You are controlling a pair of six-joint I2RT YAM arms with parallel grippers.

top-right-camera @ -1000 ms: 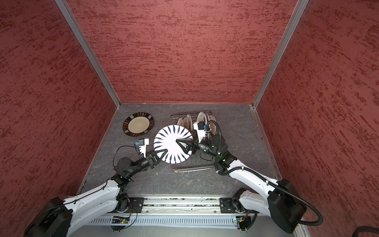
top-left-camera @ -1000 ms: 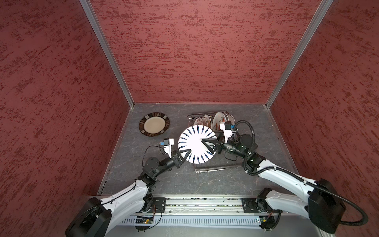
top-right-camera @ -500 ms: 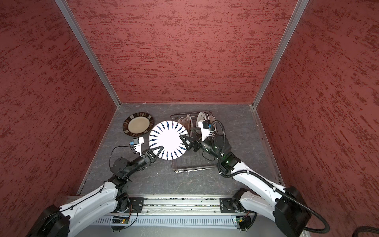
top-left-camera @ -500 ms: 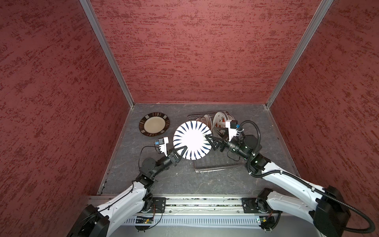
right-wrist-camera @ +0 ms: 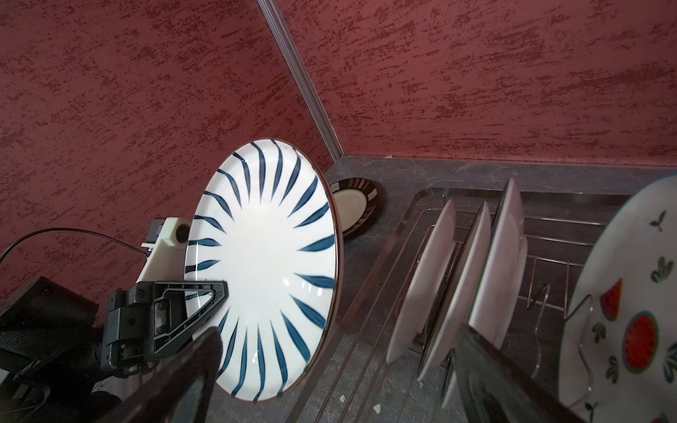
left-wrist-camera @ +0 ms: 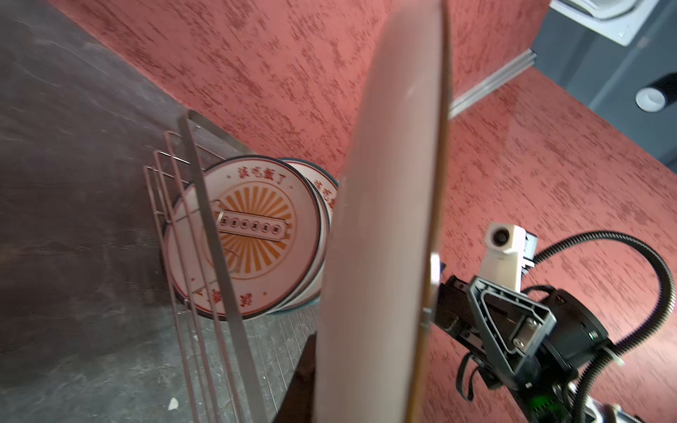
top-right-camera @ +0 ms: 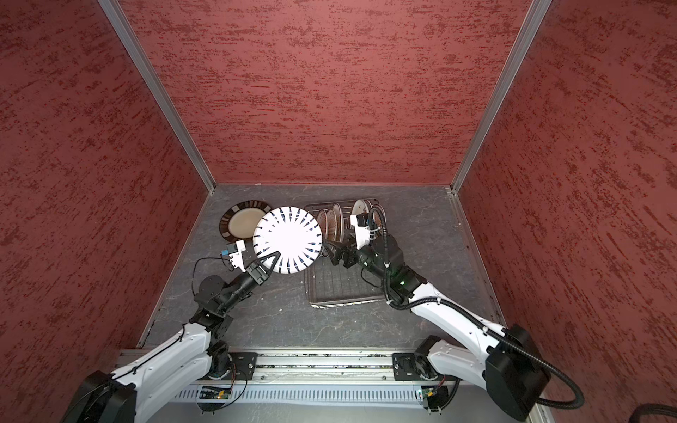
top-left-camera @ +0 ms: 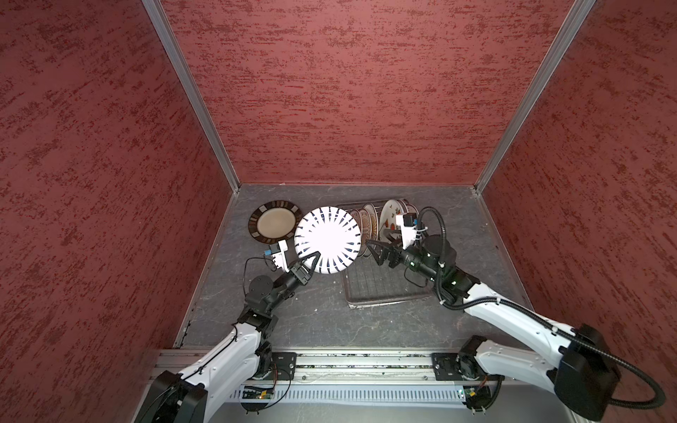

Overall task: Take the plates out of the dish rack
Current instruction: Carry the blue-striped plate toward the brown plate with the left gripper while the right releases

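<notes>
Honestly, the striped plate (top-left-camera: 327, 240) hides the left end of the dish rack (top-left-camera: 381, 289) in both top views. The left gripper (top-left-camera: 314, 256) reaches up, clamped on its lower rim, holding it off the desk. The right gripper (top-left-camera: 375, 252) hovers just beside it, jaws spread wide. The sunburst plates (top-left-camera: 366, 223) stand racked by the desk's far edge, and the dark-rimmed plate (top-left-camera: 273, 227) lies near its far left corner.

striped plate (top-left-camera: 327, 240) held on edge in the left jaws; sunburst plates (left-wrist-camera: 249, 238) stand upright in wire dish rack (top-left-camera: 381, 289) just beyond right jaws.

left tool (top-left-camera: 315, 256): clamped on striped plate (top-left-camera: 328, 238), raised | right tool (top-left-camera: 381, 247): jaws wide, empty, mid-air
</notes>
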